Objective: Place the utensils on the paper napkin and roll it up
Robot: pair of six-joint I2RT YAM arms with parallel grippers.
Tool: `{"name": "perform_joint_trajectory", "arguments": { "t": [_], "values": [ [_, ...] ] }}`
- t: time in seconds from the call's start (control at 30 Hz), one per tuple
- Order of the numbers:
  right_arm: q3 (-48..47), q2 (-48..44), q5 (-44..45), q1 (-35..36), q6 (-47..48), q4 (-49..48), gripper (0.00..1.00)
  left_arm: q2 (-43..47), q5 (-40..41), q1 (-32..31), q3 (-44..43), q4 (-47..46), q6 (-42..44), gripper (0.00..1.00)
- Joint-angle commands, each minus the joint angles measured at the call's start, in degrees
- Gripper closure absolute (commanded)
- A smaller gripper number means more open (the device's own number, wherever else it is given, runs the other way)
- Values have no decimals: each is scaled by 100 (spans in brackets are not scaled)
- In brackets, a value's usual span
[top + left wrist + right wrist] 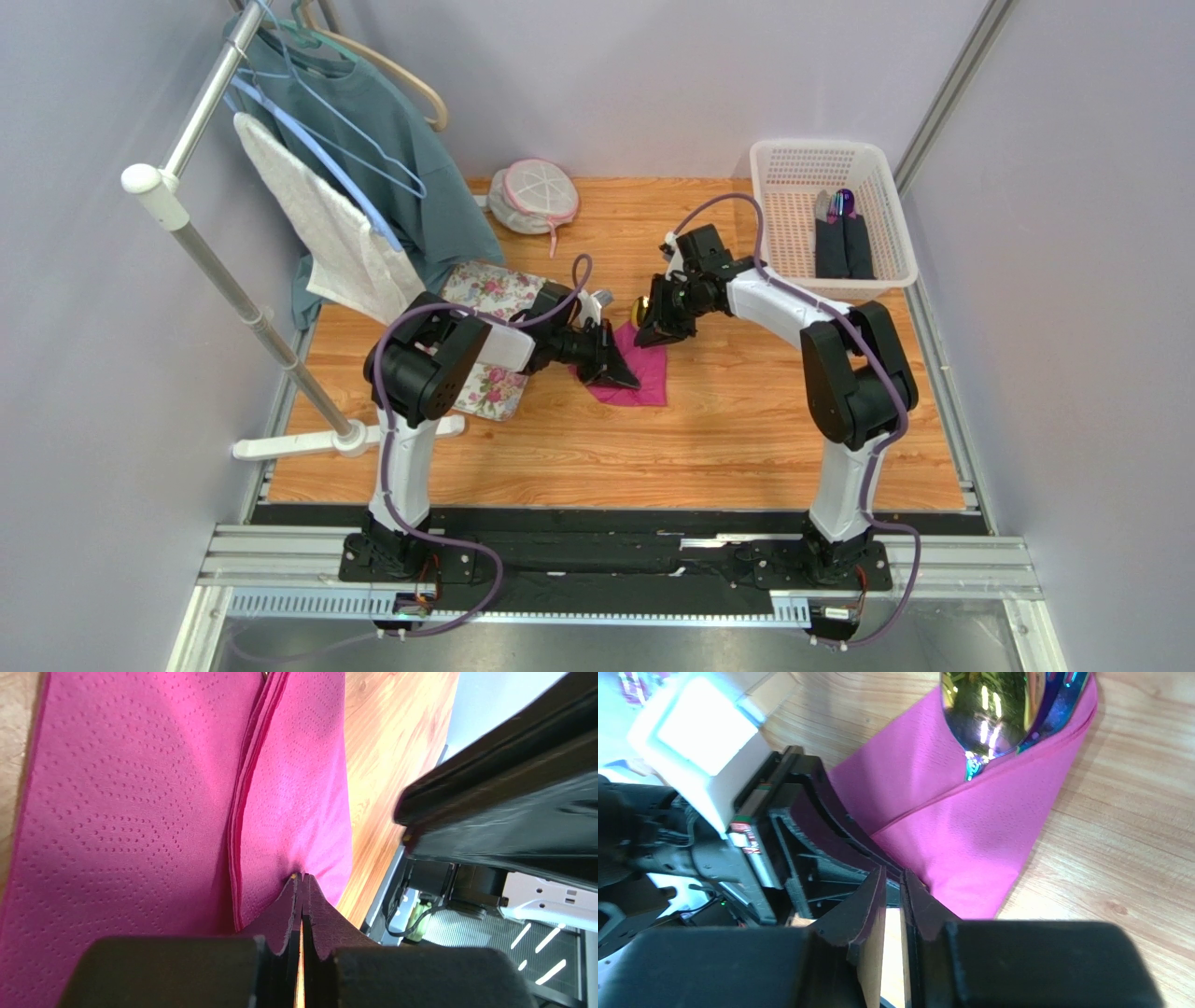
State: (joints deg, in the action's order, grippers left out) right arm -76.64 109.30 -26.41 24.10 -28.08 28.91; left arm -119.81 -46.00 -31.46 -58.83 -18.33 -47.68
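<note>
The magenta paper napkin (643,378) lies on the wooden table, with one flap folded over the utensils. In the right wrist view a shiny gold spoon bowl (987,714) sticks out from under the napkin's (962,833) fold. A second, iridescent piece (1057,703) lies beside it. My left gripper (302,877) is shut, and its tips pinch a puckered spot of the napkin (133,812) near the folded edge. My right gripper (892,876) hovers just off the napkin's corner. Its jaws stand a narrow gap apart with nothing between them. From above, the left gripper (617,367) and right gripper (650,333) nearly meet over the napkin.
A white basket (765,210) at the back right holds dark items with a purple tip (842,231). A floral cloth (491,301) lies under the left arm. A clothes rack (211,280) with hangers, a white towel (330,231) and a mesh pouch (533,196) stand at the back left.
</note>
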Motion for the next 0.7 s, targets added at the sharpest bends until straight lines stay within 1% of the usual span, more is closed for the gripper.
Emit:
{"name": "perform_joint_trajectory", "arguments": {
  "t": [0.0, 0.2, 0.33, 0.43, 0.47, 0.53, 0.57, 0.63, 0.67],
  "values": [
    [-140, 197, 207, 77, 144, 36, 85, -166, 522, 9, -15, 576, 487, 100],
    [-132, 697, 268, 69, 171, -174, 88, -122, 530, 9, -15, 760, 681, 100],
    [-35, 900, 330, 69, 232, -245, 89, -25, 460, 9, 64, 673, 690, 98],
    [35, 979, 312, 78, 320, -245, 91, 194, 302, 44, 213, 322, 568, 91],
    [61, 971, 321, 78, 355, -254, 91, 386, 267, 70, 257, 173, 523, 83],
    [158, 962, 304, 69, 443, -297, 92, 572, 206, 149, 267, 163, 505, 76],
    [193, 953, 277, 77, 469, -324, 92, 781, 188, 184, 249, 319, 523, 70],
    [272, 936, 233, 69, 505, -368, 92, 993, 205, 290, 232, 505, 706, 65],
    [290, 944, 233, 77, 505, -368, 93, 1160, 231, 316, 214, 845, 829, 63]
  ]
}}
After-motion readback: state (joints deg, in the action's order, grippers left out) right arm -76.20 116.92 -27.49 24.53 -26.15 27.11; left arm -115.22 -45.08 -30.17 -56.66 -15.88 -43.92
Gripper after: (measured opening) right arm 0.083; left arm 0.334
